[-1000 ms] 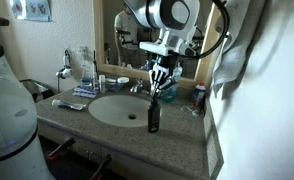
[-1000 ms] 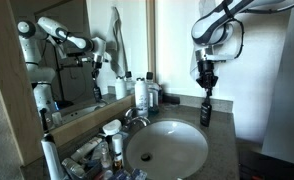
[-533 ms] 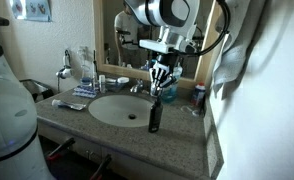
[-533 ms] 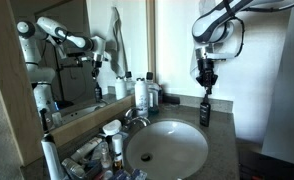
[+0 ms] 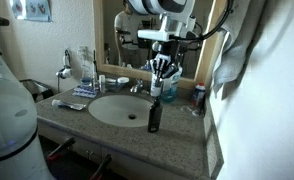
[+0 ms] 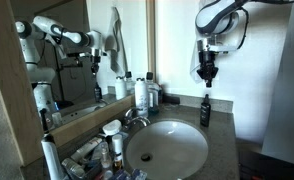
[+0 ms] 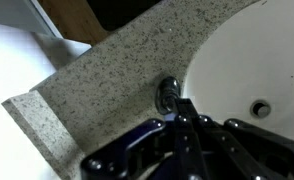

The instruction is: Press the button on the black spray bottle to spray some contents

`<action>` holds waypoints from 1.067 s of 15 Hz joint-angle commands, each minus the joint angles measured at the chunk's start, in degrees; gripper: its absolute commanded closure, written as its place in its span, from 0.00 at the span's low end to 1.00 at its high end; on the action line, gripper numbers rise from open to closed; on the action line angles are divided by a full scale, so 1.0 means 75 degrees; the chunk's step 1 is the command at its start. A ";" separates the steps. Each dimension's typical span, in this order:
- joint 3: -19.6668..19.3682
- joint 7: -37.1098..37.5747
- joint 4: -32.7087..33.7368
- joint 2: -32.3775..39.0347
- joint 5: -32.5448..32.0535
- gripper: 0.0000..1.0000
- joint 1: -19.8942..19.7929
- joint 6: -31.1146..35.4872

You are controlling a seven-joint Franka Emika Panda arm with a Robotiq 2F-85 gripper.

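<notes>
The black spray bottle [image 5: 154, 116] stands upright on the speckled counter at the sink's front rim; it also shows in an exterior view [image 6: 205, 109]. Its button [image 6: 205, 95] is the narrow black top. My gripper [image 5: 162, 72] hangs straight above the bottle with a clear gap, fingers pointing down and pressed together, holding nothing; it also shows in an exterior view [image 6: 206, 74]. In the wrist view the bottle [image 7: 167, 96] is seen from above, just beyond my shut fingertips [image 7: 182, 108].
The white sink basin [image 5: 119, 108] lies beside the bottle, with a faucet [image 6: 137, 116] behind it. White bottles [image 6: 141, 94] stand by the mirror. Toiletries [image 5: 77, 95] clutter the counter's far side, and a blue and red item [image 5: 198, 97] stands near the wall.
My gripper has risen, widening the gap above the bottle's top. The bottle has not moved.
</notes>
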 commanded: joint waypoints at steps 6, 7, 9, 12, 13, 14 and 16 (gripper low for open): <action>0.0350 0.0061 0.0387 -0.0697 -0.0074 0.60 0.0250 -0.0292; 0.0397 0.0044 0.0446 -0.0715 -0.0086 0.54 0.0289 -0.0309; 0.0483 0.0054 0.0567 -0.0723 -0.0096 0.39 0.0363 -0.0381; 0.0600 0.0032 0.0732 -0.0671 -0.0106 0.15 0.0464 -0.0501; 0.0626 0.0027 0.0768 -0.0661 -0.0094 0.08 0.0501 -0.0535; 0.0648 0.0026 0.0804 -0.0652 -0.0093 0.00 0.0533 -0.0572; 0.0688 0.0015 0.0831 -0.0646 -0.0097 0.00 0.0574 -0.0613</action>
